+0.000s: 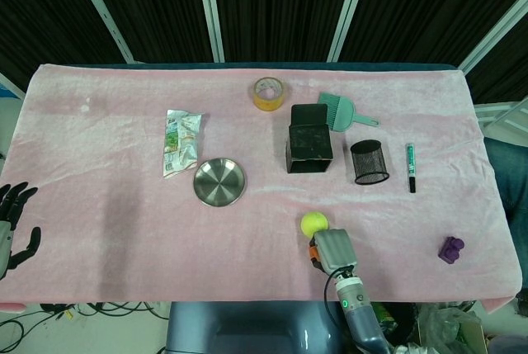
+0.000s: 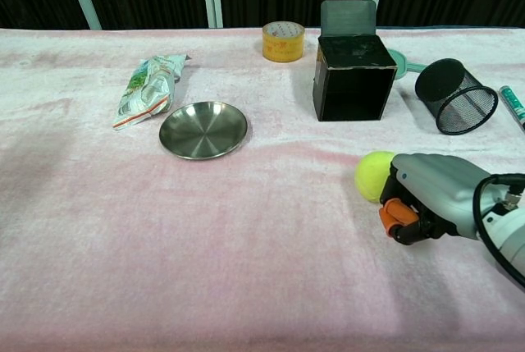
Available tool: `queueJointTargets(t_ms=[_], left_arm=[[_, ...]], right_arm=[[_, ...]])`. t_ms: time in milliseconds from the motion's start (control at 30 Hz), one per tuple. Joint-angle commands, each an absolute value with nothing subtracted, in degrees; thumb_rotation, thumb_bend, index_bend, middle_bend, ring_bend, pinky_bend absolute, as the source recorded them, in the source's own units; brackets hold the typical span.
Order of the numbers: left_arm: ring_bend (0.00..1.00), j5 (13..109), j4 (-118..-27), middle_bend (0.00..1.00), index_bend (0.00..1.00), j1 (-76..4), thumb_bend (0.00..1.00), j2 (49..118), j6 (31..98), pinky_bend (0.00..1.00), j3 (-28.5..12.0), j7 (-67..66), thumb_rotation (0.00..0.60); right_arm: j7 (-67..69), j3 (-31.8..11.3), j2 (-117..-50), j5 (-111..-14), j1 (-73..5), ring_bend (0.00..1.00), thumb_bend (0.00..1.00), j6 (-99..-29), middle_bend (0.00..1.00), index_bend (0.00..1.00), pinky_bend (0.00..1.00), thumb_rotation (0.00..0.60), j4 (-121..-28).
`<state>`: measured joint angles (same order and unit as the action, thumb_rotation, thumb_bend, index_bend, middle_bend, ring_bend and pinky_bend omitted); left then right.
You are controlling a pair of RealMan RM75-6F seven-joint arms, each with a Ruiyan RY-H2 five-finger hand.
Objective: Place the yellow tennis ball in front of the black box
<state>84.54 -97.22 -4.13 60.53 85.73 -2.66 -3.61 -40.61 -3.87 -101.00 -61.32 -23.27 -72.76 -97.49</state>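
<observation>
The yellow tennis ball (image 1: 313, 223) (image 2: 375, 175) lies on the pink cloth, a short way nearer me than the black box (image 1: 308, 148) (image 2: 353, 75) and slightly to its right. My right hand (image 1: 332, 249) (image 2: 428, 196) sits just behind the ball on my side, its grey back up and its fingers curled under with nothing in them; it is against the ball or a hair off it. My left hand (image 1: 11, 226) hangs off the table's left front corner with its fingers spread and empty.
A steel dish (image 1: 219, 181) and a snack packet (image 1: 181, 143) lie to the left. A tape roll (image 1: 269, 93), green brush (image 1: 340, 110), mesh cup (image 1: 369, 162), marker (image 1: 410, 167) and purple toy (image 1: 450, 249) are spread around the box and to the right.
</observation>
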Motion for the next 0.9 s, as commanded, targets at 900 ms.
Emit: queueJointTargets(t_ms=[900], left_arm=[[0.02,83.55,-97.00,0.07,0.13,-4.21,0.49,60.56,85.31,0.00,-3.01,-3.31,0.600]], right_arm=[[-41.50,-10.88,-110.76,-55.54,-28.09,0.92,0.69,-69.60,0.97,1.00,1.00,0.600,-86.86]])
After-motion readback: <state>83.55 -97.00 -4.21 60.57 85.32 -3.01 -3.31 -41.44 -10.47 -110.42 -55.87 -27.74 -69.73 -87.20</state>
